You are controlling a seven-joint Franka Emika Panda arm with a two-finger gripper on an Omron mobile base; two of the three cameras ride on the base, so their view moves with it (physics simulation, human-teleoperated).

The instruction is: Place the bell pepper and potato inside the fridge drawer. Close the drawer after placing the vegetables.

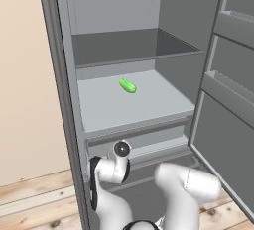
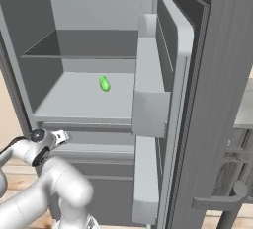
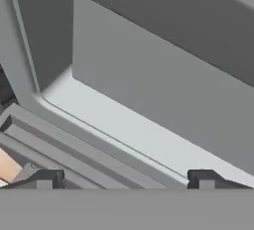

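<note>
We see flat, even rendered light with soft shading under the fridge shelves (image 1: 134, 58). Edges look slightly blurred; no glare.

One green vegetable (image 1: 127, 86) lay in the fridge. There were two inner shelves (image 1: 134, 102) and one drawer (image 1: 136, 142).

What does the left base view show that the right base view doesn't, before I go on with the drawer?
Left base view: the broad beige wall and plank floor left of the fridge. Right base view: the door handle and the door's wood-grain outer side. Both: the green vegetable lying on the lower shelf, the upper shelf, and the arm low at the fridge front.
</note>
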